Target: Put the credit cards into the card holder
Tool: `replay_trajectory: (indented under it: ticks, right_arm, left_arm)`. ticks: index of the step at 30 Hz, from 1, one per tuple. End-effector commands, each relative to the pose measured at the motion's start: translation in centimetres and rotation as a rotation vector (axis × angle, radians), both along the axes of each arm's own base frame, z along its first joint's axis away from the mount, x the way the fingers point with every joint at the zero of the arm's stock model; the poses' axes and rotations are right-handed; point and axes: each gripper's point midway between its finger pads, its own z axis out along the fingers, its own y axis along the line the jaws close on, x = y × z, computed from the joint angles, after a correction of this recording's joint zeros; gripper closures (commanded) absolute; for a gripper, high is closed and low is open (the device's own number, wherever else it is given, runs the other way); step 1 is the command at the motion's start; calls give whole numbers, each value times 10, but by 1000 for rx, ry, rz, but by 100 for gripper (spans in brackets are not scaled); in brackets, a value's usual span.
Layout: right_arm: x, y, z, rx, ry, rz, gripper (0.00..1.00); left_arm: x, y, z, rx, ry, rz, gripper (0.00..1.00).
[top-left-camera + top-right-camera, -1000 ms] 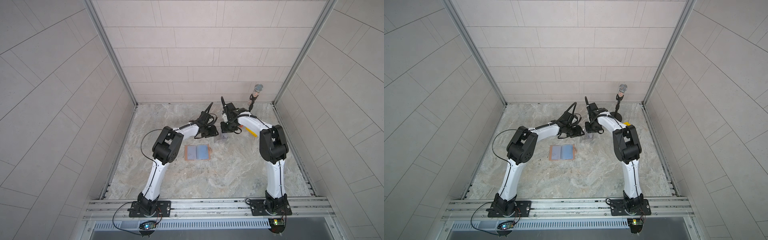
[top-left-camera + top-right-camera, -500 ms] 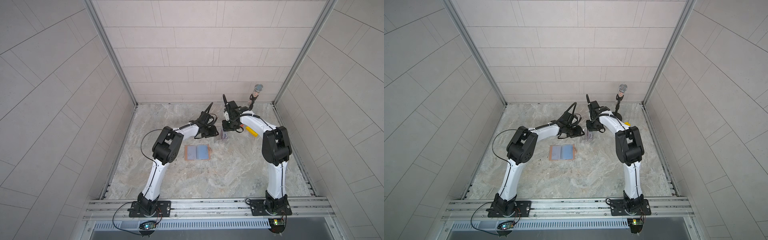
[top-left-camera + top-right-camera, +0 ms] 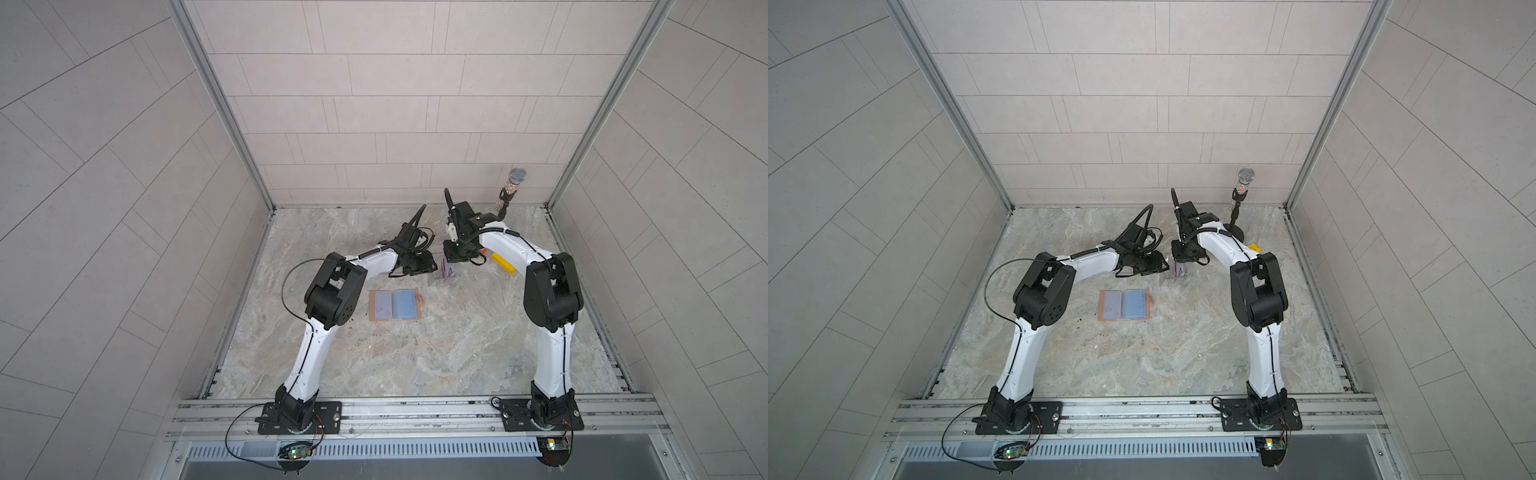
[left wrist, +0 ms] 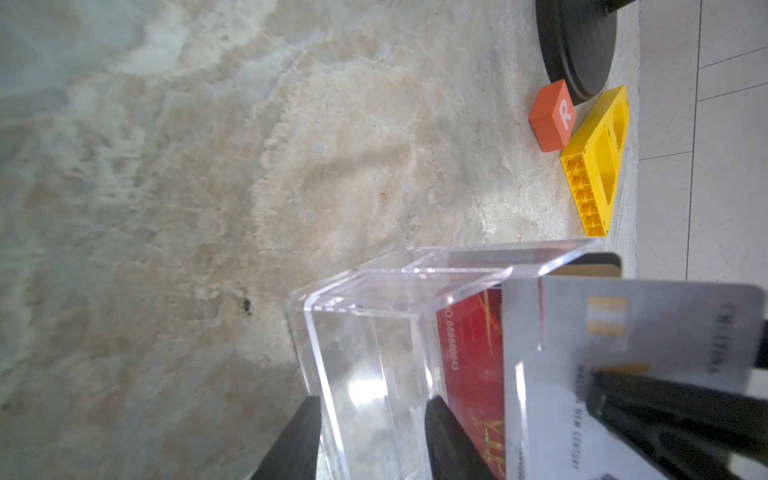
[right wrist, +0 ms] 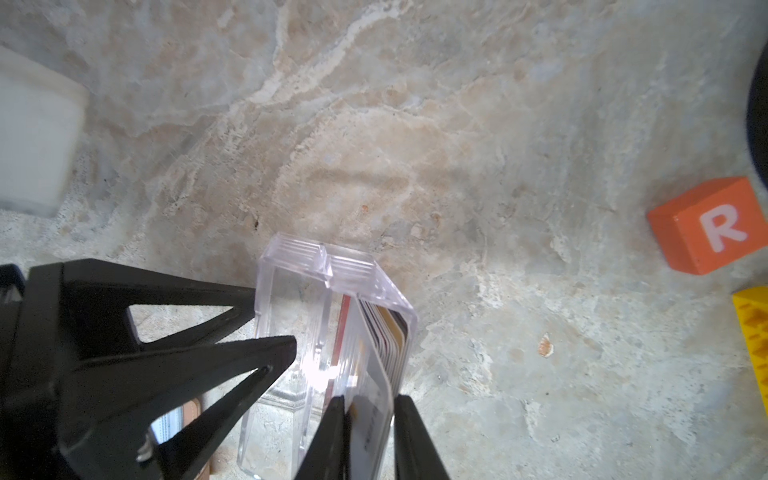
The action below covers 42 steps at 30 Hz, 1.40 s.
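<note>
Where the worktop (image 3: 415,357) shows in both top views, the card holder (image 3: 395,304) is laid open and flat, nearer the arm bases than the two tools and apart from them. Two pale panels are seen inside it, and whether those are cards cannot be told. Behind it, the left tool (image 4: 372,405) is closed on the clear box (image 4: 365,332), with the box's empty end taken between its fingers. The cards (image 5: 390,332) are stood on edge in that box, a red card (image 4: 469,345) among them. The right tool (image 5: 372,401) is narrowed about the grey card (image 4: 623,332), which is raised partly out of the box and looks bowed between the fingers.

Several faults may be expected. If the grey card is pinched only near its edge, it could be twisted or let slip when lifted. Neighbouring cards could be dragged up with it by friction. Should the box be held loosely, it might be tipped or pulled along and the rest spilled. A bowed card would also be harder to feed into a flat pocket.

To the right, an orange block (image 4: 552,116) marked R, a yellow brick (image 4: 594,166) and the black stand base (image 4: 577,41) are grouped closely, clear of the box. Nothing is seen lying between box and holder, though the left arm's wrist is close by and could be brushed.
</note>
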Motion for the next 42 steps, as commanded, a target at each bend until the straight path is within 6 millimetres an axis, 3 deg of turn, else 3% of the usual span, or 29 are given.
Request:
replay_trajectory:
  ticks: [1, 14, 27, 42]
  right_arm:
    - [-6, -32, 14, -143, -7, -35, 79]
    - [-7, -32, 23, -200, -23, -22, 76]
    - [-9, -15, 26, -174, -23, 21, 76]
    - [-10, -8, 27, -180, -26, 41, 97]
  left_arm:
    - [-17, 40, -42, 150, 112, 55, 56]
    - [-17, 40, -41, 148, 111, 54, 56]
    - [-16, 39, -41, 143, 114, 52, 56]
    - [-18, 39, -43, 144, 119, 51, 56]
